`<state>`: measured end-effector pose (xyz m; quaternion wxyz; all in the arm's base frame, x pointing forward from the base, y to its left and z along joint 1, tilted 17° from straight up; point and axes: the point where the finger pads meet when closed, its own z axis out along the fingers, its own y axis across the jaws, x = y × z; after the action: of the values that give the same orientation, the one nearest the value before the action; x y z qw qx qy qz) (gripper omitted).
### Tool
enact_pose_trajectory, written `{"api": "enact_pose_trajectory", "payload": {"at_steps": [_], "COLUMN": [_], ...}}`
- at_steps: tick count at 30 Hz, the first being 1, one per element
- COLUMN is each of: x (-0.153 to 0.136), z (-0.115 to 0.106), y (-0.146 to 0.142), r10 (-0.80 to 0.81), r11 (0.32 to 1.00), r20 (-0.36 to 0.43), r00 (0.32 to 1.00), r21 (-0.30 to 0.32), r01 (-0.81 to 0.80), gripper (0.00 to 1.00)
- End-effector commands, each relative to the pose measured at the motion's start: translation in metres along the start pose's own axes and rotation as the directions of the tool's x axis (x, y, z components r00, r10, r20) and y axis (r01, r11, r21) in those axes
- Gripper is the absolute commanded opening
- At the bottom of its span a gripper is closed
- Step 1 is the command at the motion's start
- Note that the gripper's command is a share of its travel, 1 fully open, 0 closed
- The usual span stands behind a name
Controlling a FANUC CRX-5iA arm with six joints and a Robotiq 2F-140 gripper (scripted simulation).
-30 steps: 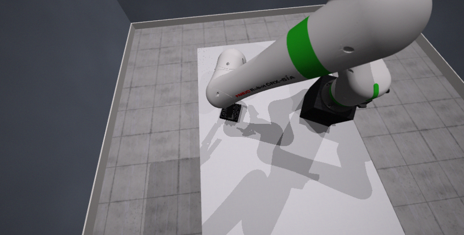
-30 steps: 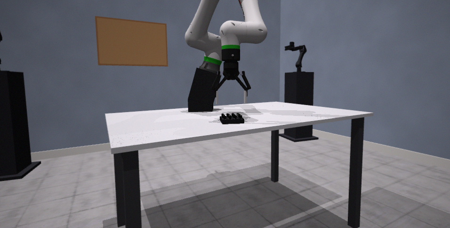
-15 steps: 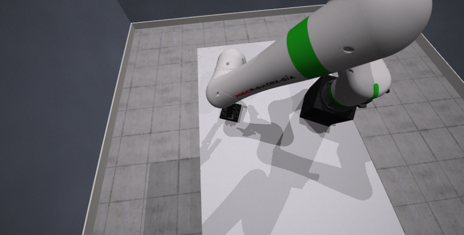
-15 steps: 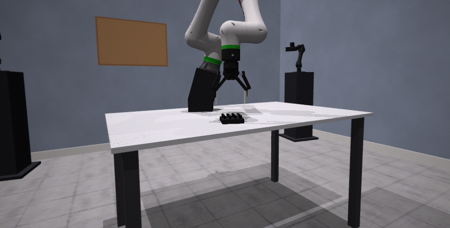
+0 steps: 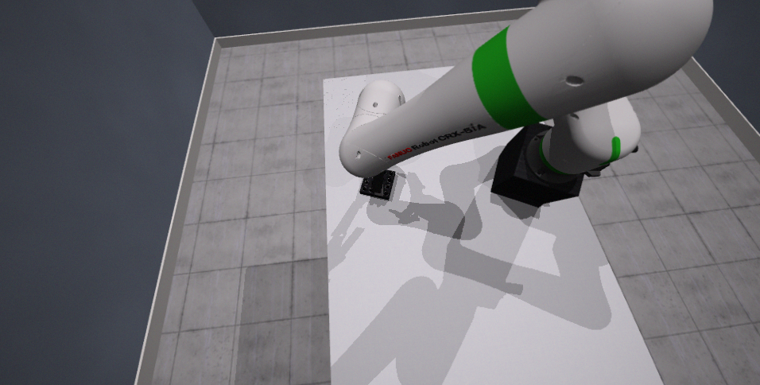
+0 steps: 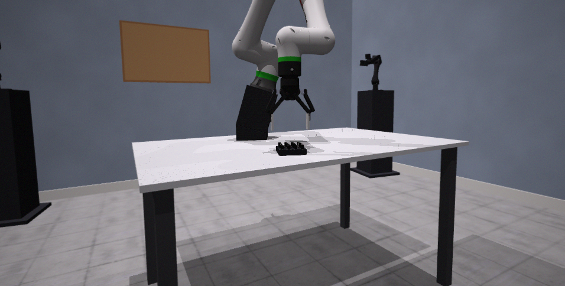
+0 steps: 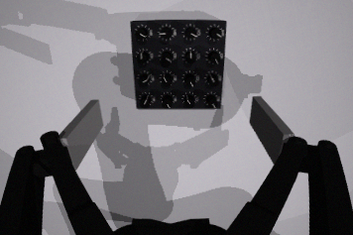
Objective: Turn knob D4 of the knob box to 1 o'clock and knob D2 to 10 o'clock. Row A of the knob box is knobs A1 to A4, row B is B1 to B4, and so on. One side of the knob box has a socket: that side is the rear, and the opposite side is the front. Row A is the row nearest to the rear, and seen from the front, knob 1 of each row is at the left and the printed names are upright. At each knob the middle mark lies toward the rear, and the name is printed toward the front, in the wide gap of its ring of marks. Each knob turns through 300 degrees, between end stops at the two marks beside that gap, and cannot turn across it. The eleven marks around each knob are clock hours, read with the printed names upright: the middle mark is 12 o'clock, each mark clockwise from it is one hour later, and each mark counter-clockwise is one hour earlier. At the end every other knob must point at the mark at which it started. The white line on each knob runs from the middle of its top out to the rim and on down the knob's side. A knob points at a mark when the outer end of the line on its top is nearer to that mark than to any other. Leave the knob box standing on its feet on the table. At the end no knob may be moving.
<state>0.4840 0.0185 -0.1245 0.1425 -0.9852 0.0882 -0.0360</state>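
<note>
This place looks like a robotics lab; a white robot arm point(image 5: 595, 58) point(image 6: 312, 11) is mounted on the counter point(image 5: 531, 351) point(image 6: 221, 158); behind the counter, a smaller black arm point(image 6: 375, 70) stands on a pedestal point(image 6: 375, 112).
</note>
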Motion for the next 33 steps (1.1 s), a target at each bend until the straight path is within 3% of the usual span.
{"api": "enact_pose_trajectory", "payload": {"at_steps": [1, 33], "x": [-0.003, -0.048], "z": [0.000, 0.000], "y": [0.000, -0.001], "r10": [0.000, 0.000], "r11": [1.000, 1.000], "r20": [0.000, 0.000], "r00": [1.000, 1.000], "r21": [0.000, 0.000], "r01": [0.000, 0.000], "gripper": [1.00, 1.00]}}
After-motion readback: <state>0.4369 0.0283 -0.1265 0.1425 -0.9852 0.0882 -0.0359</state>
